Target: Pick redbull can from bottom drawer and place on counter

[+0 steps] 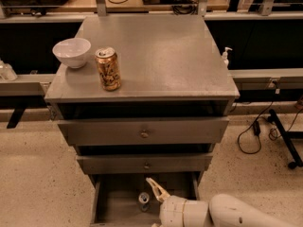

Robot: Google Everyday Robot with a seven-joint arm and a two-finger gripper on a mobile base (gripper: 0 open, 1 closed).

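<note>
The redbull can [144,200] stands upright in the open bottom drawer [116,203], seen from above with its silver top showing. My gripper [151,205] is low over the drawer, just right of the can, and is open. Its upper finger [157,189] points past the can's far side. The lower finger is mostly cut off by the bottom edge of the view. The can sits in line with the gap between the fingers; I cannot tell whether they touch it. The counter [165,56] is the grey top of the cabinet.
A gold-brown can [108,69] and a white bowl [72,52] stand on the counter's left side. Two knobbed drawers [144,134] are closed above the open one. A soap dispenser [226,56] and floor cables [253,131] are to the right.
</note>
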